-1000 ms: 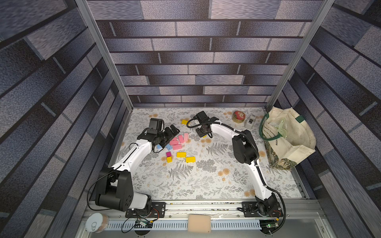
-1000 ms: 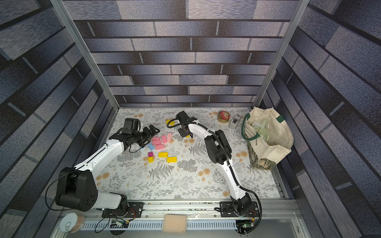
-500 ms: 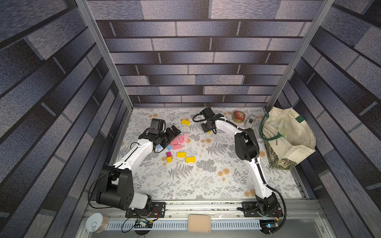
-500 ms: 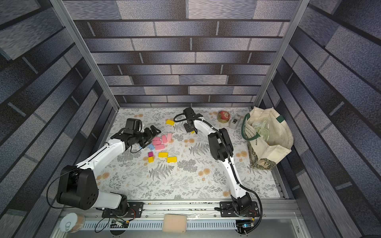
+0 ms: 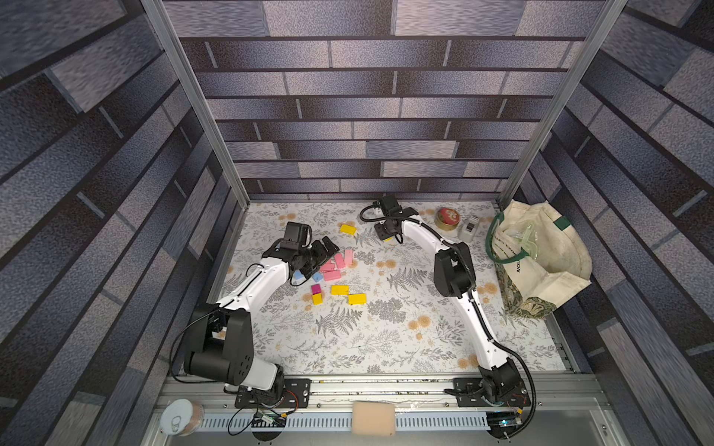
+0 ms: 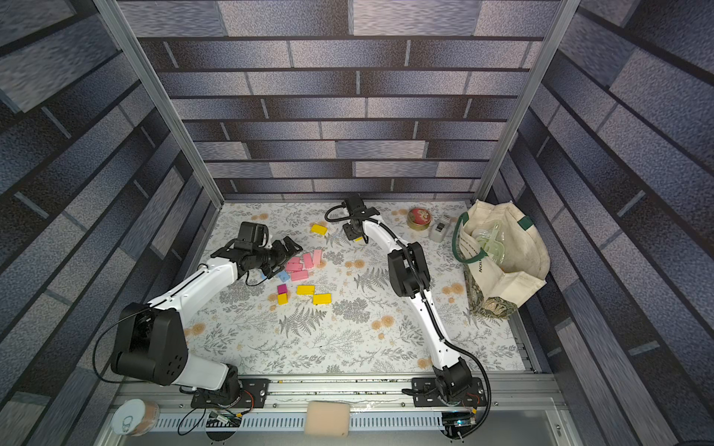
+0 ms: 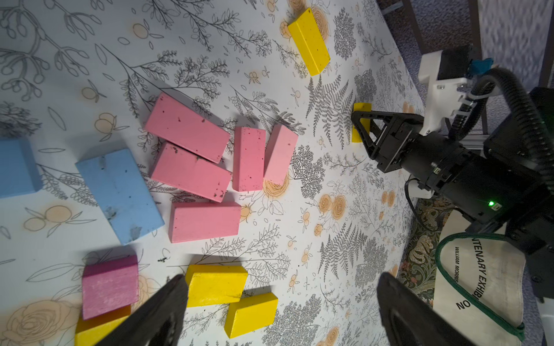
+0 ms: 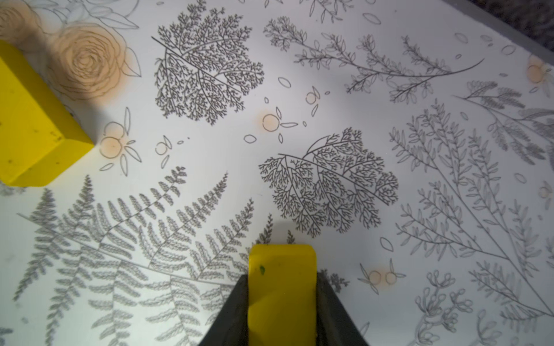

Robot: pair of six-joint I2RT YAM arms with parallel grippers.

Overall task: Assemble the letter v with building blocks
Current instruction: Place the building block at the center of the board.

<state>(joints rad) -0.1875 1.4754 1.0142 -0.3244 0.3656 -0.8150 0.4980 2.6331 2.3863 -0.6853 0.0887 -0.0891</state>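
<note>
Brick-patterned walls [image 5: 367, 116] close in on three sides, and below them lies the bench [image 5: 386, 340] with its leaf-and-flower print. At its right edge we see a cream bag [image 5: 548, 266] with green handles, slumped open. The left arm [image 5: 255, 285] reaches from the front rail to the middle-left of the bench, and the right arm [image 5: 456, 270] stretches to the back. We find the left end effector [image 5: 323, 249] with its fingers spread wide, just beside the pink blocks [image 7: 187, 127]. The right end effector [image 8: 281, 277] is pinching the held block [image 8: 281, 305], a yellow one gripped on both long sides and held flat close to the bench; we cannot tell whether it touches. Near the back right stands a round red-and-gold tin [image 5: 447, 218], with a white-grey box [image 5: 469, 228] just beside it on the bag's side. The five pink blocks lie bunched together, some touching. Two blue blocks [image 7: 118, 194] lie next to them on the left arm's side. Nearer the front we count three yellow blocks [image 5: 340, 289], well apart from the held one. A lone block [image 5: 347, 229], also yellow, lies near the back between the two end effectors. The magenta cube [image 5: 316, 288] sits just beside the leftmost of the three.
</note>
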